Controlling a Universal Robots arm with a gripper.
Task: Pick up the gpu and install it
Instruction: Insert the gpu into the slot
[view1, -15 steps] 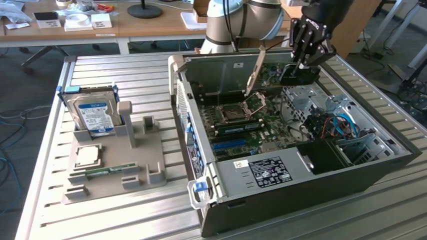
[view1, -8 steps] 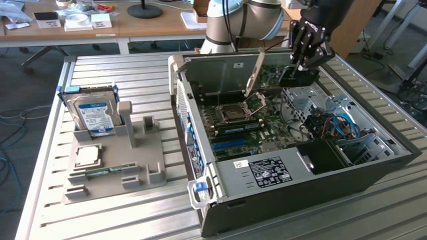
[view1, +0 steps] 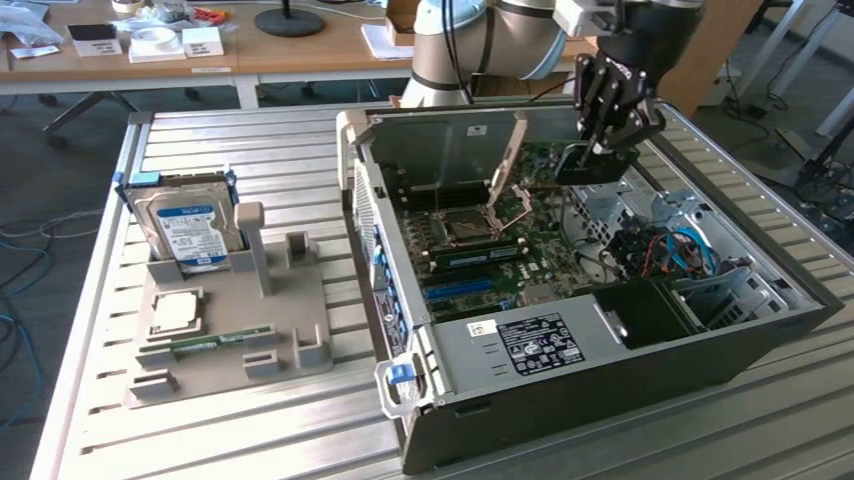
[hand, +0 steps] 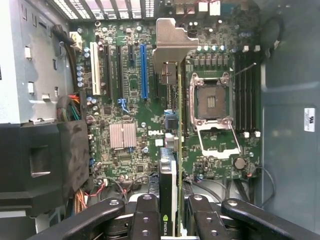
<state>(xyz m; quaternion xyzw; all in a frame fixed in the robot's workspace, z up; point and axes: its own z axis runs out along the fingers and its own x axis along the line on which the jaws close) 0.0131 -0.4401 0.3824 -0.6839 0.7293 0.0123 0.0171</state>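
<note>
The gpu (view1: 591, 166) is a thin dark card that hangs on edge over the motherboard (view1: 497, 250) inside the open computer case (view1: 627, 400). My gripper (view1: 609, 140) is shut on its upper edge, coming down from above the case's far right in the exterior view. In the wrist view the gpu (hand: 171, 165) runs edge-on away from my gripper (hand: 172, 220), and its grey metal bracket (hand: 172, 45) is at the far end. The black fingers (hand: 146, 215) press it from both sides. It hovers above the motherboard (hand: 125, 105), between the blue slot (hand: 144, 70) and the open CPU socket (hand: 212, 102).
On the exterior view's left, a grey fixture tray (view1: 287, 300) holds a blue-labelled hard drive (view1: 187, 225), a CPU (view1: 176, 310) and a green memory stick (view1: 214, 343). Case walls, a black shroud (hand: 45, 160) and cable bundles (view1: 667, 250) crowd the board. A cluttered desk (view1: 267, 55) stands behind.
</note>
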